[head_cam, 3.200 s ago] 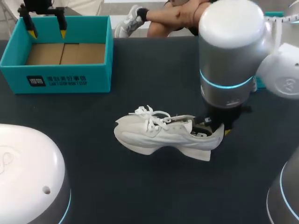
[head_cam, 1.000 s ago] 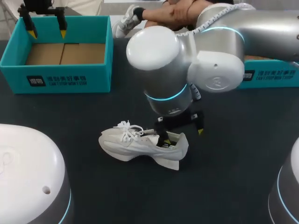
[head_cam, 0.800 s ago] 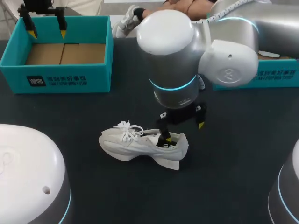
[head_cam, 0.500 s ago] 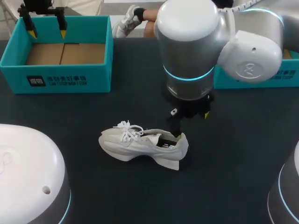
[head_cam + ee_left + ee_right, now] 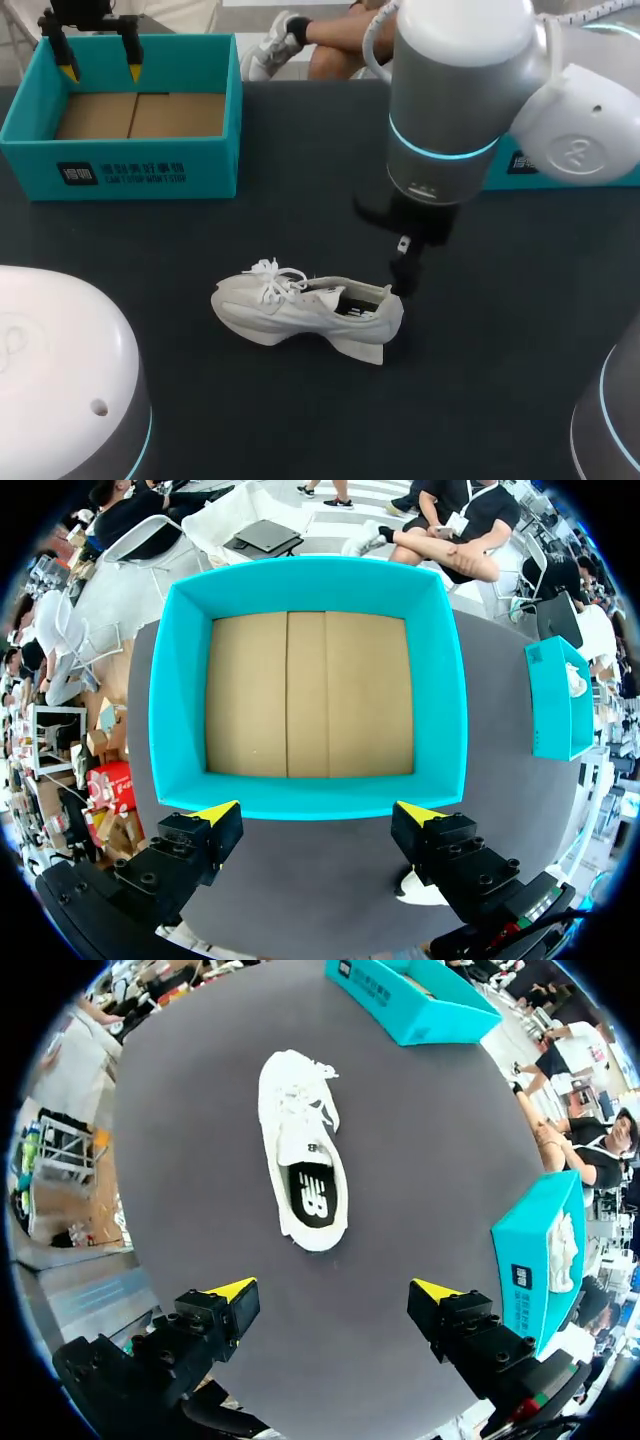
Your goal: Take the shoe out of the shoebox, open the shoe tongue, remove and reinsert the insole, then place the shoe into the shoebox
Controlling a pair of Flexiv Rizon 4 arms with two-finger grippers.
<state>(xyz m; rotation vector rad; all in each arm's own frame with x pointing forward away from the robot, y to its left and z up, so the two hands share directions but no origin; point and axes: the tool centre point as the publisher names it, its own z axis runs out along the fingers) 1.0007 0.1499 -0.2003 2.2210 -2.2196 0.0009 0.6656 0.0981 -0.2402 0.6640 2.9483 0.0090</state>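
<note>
Standing on its sole on the dark counter [image 5: 300, 200], the white shoe [image 5: 300, 305] is out of the teal shoebox [image 5: 215, 165] and well apart from it, toe toward my left side and heel toward my right. Its white laces [image 5: 275, 272] lie loose over the front. The opening shows the black insole [image 5: 312, 1198], which bears a white mark and is seated inside the shoe.

The right arm [image 5: 460, 90] comes in from the right and hangs over the counter, with the right pincer [image 5: 335, 1290] near the heel. In the right wrist view its two yellow tips stand wide apart with only bare counter between them — the pincer is open and grips nothing. The shoe lies ahead of it, heel nearest the fingers and toe pointing away, touching neither finger.

The left pincer [image 5: 318, 812] hovers at the far wall of the shoebox, as the head view has it. Its fingers are spread wide too and hold nothing. The left wrist view shows the box's teal wall just ahead of the tips and the brown cardboard floor [image 5: 305, 695] beyond.

A second teal box [image 5: 525, 1250] sits at the right side of the counter, partly hidden behind the right arm in the head view — something white lies in it, too small to identify.
</note>
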